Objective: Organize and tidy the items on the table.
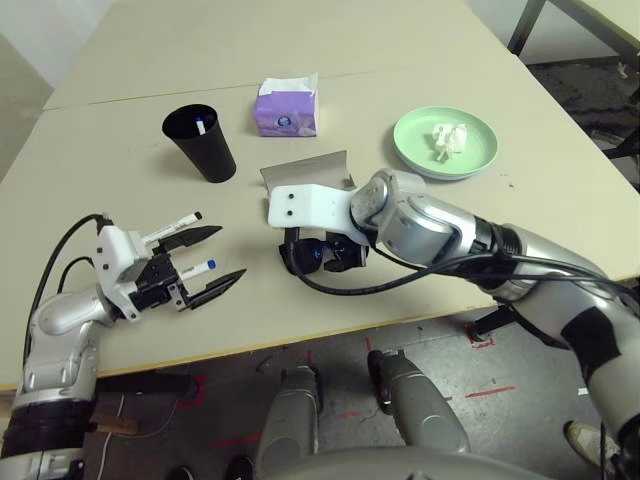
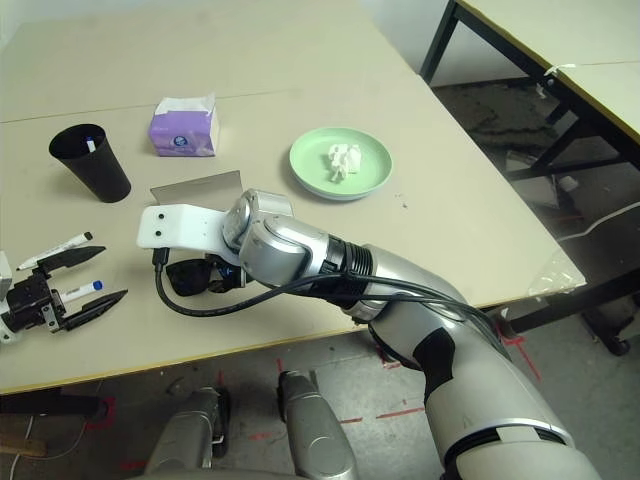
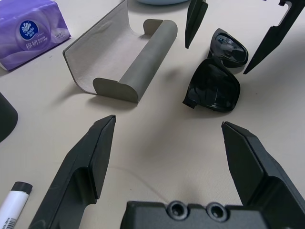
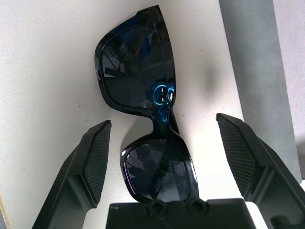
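The right gripper [image 4: 163, 118] is spread wide, with one finger on each side of the black sunglasses [image 4: 138, 67], and it is not pinching them. The sunglasses lie on the table [image 1: 380, 50], on the robot's side of the grey glasses case [image 3: 147, 62]. The case is open, with nothing in it. The left gripper [image 3: 168, 120] is spread wide too, to the left of the case and nearer the robot. Close by it lie the black-capped marker [image 1: 172, 228] and the blue-capped marker [image 1: 198, 270].

Farther out, the black cup [image 1: 208, 155] stands to the left of the case, with one marker [image 1: 200, 127] in it. The purple tissue box [image 1: 287, 112] is behind the case. To its right and a bit nearer the robot, the green plate [image 1: 485, 150] sits on the light-blue plate [image 3: 159, 1], and the crumpled tissue [image 1: 449, 138] is on top.

I think the job is partly done: the plates are stacked. The sunglasses, the loose markers and maybe the tissue are left.

I count one pair of sunglasses, one case, three markers, one cup, one box, two plates and one crumpled tissue.
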You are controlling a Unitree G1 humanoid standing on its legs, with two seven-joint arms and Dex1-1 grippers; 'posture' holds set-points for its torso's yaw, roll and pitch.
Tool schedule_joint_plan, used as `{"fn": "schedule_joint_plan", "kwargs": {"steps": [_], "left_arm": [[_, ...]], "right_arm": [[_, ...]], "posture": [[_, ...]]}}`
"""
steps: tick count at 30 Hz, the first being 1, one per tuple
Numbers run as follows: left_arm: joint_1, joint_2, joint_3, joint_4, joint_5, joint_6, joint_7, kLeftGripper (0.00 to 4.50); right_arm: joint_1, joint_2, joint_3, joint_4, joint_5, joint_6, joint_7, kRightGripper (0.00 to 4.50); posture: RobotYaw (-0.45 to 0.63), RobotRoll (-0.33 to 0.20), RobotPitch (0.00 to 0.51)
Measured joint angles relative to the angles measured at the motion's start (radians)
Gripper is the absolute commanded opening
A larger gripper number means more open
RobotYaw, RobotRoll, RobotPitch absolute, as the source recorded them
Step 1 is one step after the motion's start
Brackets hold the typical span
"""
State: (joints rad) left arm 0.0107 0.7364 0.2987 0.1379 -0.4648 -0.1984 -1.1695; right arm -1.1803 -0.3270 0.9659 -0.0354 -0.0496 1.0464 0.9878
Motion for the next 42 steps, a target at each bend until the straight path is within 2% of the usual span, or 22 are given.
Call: {"fn": "schedule_joint_plan", "kwargs": {"steps": [23, 26, 36, 42], "left_arm": [[0.005, -0.008, 0.0, -0.022, -0.001, -0.002, 0.024, 4.5], [0.005, -0.009, 0.0, -0.023, -0.001, -0.002, 0.031, 4.5], [0.003, -0.011, 0.0, -0.027, -0.001, -0.002, 0.037, 4.5], [-0.012, -0.011, 0.0, -0.05, -0.006, -0.001, 0.042, 4.5]], "right_arm": [[-0.002, -0.002, -0.006, 0.001, -0.005, 0.011, 0.01, 4.48], [-0.002, -0.003, -0.01, 0.004, -0.005, 0.01, 0.01, 3.79], [-0.002, -0.005, -0.012, 0.004, -0.005, 0.005, 0.007, 0.15], [0.003, -0.011, -0.033, 0.01, -0.005, 0.005, 0.002, 0.14]], "posture": [[-0.1, 0.0, 0.179], [-0.11, 0.0, 0.179], [-0.11, 0.0, 0.185], [-0.11, 0.0, 0.182]]}}
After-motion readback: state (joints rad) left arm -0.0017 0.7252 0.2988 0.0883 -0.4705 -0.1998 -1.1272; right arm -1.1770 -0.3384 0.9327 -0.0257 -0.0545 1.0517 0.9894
